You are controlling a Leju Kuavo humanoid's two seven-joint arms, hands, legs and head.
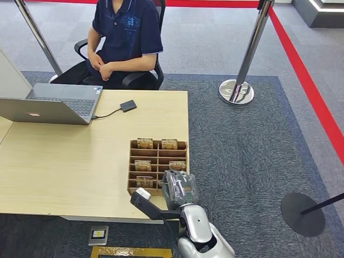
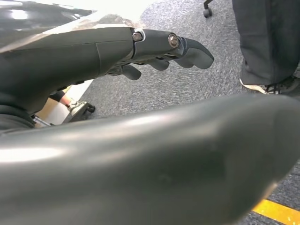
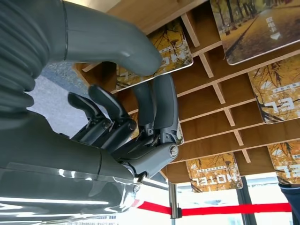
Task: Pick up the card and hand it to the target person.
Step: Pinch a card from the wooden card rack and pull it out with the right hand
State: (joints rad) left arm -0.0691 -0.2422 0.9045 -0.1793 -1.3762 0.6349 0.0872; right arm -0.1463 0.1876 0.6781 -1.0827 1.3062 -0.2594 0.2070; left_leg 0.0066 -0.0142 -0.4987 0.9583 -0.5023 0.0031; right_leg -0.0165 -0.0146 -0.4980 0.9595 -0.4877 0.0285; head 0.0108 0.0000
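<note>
Two robot hands | right robot hand [image 3: 141,126] pinching card [image 3: 155,51], grip partly hidden | left robot hand [image 2: 159,51] extended, empty

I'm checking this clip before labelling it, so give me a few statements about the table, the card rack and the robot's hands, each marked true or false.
1. The right hand is at the near right corner of the wooden card rack. True.
2. The rack is empty. False: several cards stand in its slots, such as one in the back row.
3. An open laptop sits on the table. True.
4. The seated person is holding a card out. False: the person's hands rest together in the lap.
5. The left hand holds a card. False: its fingers are extended with nothing in them.
</note>
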